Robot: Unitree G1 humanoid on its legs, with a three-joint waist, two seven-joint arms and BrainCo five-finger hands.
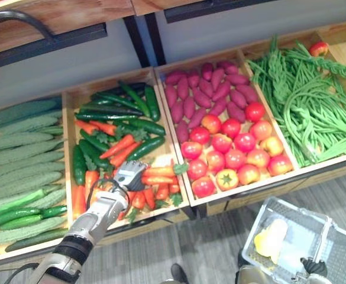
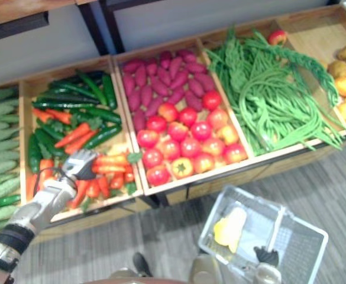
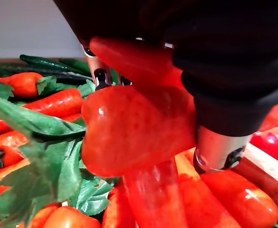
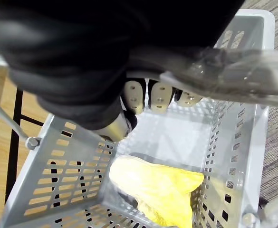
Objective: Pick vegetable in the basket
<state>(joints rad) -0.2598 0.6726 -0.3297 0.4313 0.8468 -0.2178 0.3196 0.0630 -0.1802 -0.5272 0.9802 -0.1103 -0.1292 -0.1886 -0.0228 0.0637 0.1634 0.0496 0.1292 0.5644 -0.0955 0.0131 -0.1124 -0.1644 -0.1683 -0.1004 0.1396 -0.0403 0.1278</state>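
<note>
Left robot hand (image 1: 130, 175) looks clamped on a carrot (image 3: 129, 133), and I see the basket (image 4: 67, 185), gripped by the right robot hand (image 4: 160, 97), lying well to its right

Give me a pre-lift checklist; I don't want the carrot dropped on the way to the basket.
1. Left hand closed on carrot: ok.
2. Carrot clear of the other carrots: not ok, it is pressed among them.
3. Right hand curled round the basket handle: ok.
4. Room in basket: ok, one yellow item inside.
5. Firmness of the grip: cannot tell.
</note>
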